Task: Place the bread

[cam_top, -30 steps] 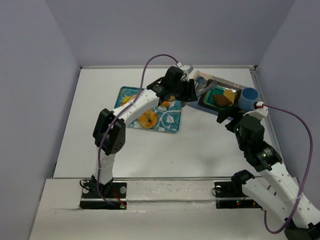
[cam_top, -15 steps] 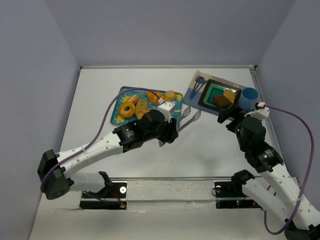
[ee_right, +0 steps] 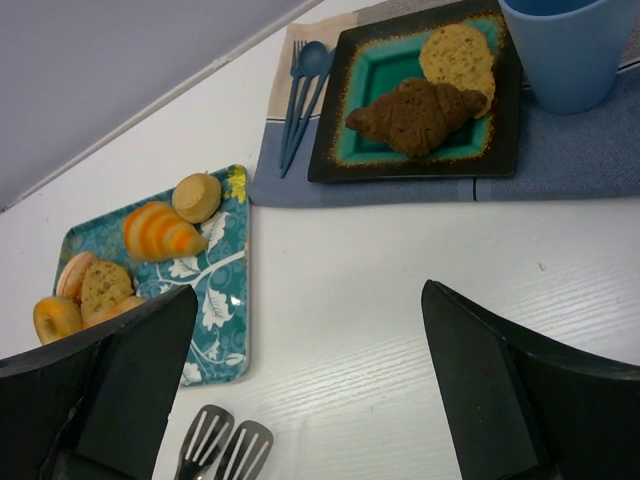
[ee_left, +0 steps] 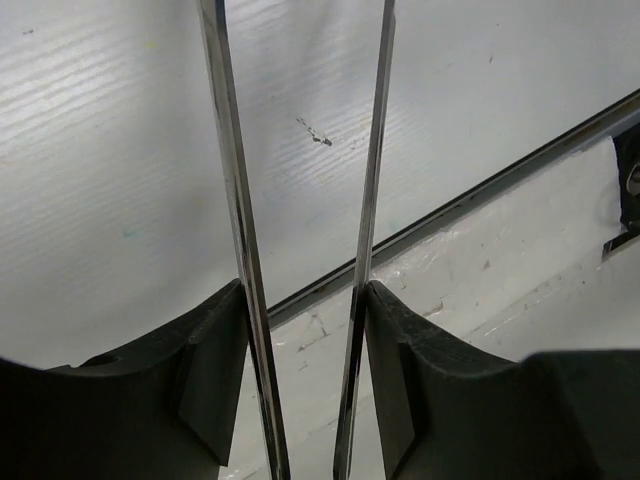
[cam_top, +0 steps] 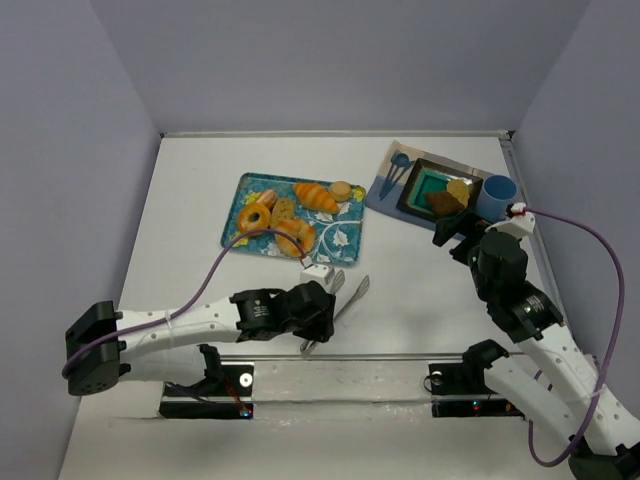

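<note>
Plate [ee_right: 400,171]: croissant [ee_right: 415,112] 1, slice [ee_right: 458,50] 1 | cup [ee_right: 570,50] 1 | tongs [ee_right: 245,443] 1

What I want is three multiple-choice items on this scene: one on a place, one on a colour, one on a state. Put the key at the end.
1. Where does the dark croissant lie?
A. on the teal tray
B. on the square plate
C. on the bare table

2. What colour is the cup?
A. blue
B. red
C. white

3. What state is the left gripper in?
A. open and empty
B. shut on a pastry
C. half open around the tongs

Key: 1 B, since the right wrist view shows it on the plate beside a tan piece of bread. 2 A, since the cup is plainly blue in both the top and right wrist views. 3 C, since the left wrist view shows both metal blades between the parted fingers.
</note>
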